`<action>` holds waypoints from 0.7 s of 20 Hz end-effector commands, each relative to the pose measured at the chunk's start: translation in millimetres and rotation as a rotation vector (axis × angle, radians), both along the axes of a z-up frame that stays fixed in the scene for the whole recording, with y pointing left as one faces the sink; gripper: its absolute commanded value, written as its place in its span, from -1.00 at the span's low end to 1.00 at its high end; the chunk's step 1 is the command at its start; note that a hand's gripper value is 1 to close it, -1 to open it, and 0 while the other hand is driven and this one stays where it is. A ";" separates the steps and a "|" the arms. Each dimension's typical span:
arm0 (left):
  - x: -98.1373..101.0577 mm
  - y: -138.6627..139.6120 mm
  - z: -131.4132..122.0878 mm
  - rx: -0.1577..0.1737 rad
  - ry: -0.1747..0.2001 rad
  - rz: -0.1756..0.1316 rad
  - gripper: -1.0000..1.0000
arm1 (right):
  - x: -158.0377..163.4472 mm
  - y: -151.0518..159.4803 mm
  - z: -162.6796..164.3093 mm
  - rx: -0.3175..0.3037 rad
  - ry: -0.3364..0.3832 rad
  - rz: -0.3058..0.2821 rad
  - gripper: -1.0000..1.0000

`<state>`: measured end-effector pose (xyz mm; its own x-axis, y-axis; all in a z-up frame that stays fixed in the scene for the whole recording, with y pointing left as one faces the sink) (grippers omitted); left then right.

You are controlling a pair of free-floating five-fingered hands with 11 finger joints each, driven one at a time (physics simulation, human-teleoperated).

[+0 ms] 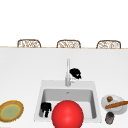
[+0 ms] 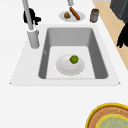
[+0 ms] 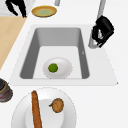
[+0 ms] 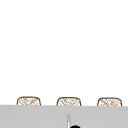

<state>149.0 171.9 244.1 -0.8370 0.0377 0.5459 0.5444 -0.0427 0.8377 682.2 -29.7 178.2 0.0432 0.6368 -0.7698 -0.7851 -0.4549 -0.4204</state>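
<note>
My right hand (image 1: 75, 73) hovers just right of the tall faucet (image 1: 68, 71), above its base, with its fingers curled downward. It holds nothing that I can make out. The right side view has this hand (image 3: 103, 30) close against the faucet post (image 3: 100, 10), and the left side view has it (image 2: 31, 16) behind the post. My left hand (image 1: 45, 108) hangs at the sink's front left corner, fingers relaxed and pointing down. In the basin a white bowl (image 3: 58, 67) carries a green lime (image 3: 53, 67). A big red ball (image 1: 67, 114) covers the basin's front middle.
A yellow-rimmed green plate (image 1: 11, 110) lies left of the sink (image 1: 40, 100). To the right, a white plate (image 1: 106, 101) bears a long brown loaf (image 1: 116, 104) and a small brown item (image 1: 109, 98). A dark jar (image 1: 109, 117) stands in front of it. Wicker chairs (image 1: 28, 43) line the far edge.
</note>
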 end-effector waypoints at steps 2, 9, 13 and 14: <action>0.0 0.0 0.0 0.000 0.000 0.000 0.00 | -3.5 -0.2 0.0 0.001 -0.001 -0.004 1.00; 0.0 0.0 0.0 0.000 0.000 0.000 0.00 | 8.5 5.1 0.3 0.130 0.080 -0.020 1.00; 0.0 0.0 0.0 0.000 0.000 0.000 0.00 | 9.5 -0.8 1.1 0.135 0.122 -0.041 1.00; 0.0 0.0 0.0 0.000 0.000 0.000 0.00 | 12.3 -1.3 1.3 0.139 0.120 -0.040 1.00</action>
<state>149.0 171.9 244.1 -0.8370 0.0377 0.5459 0.5444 -0.0427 0.8377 690.2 -31.9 180.0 0.0345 0.6532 -0.7564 -0.8239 -0.4098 -0.3915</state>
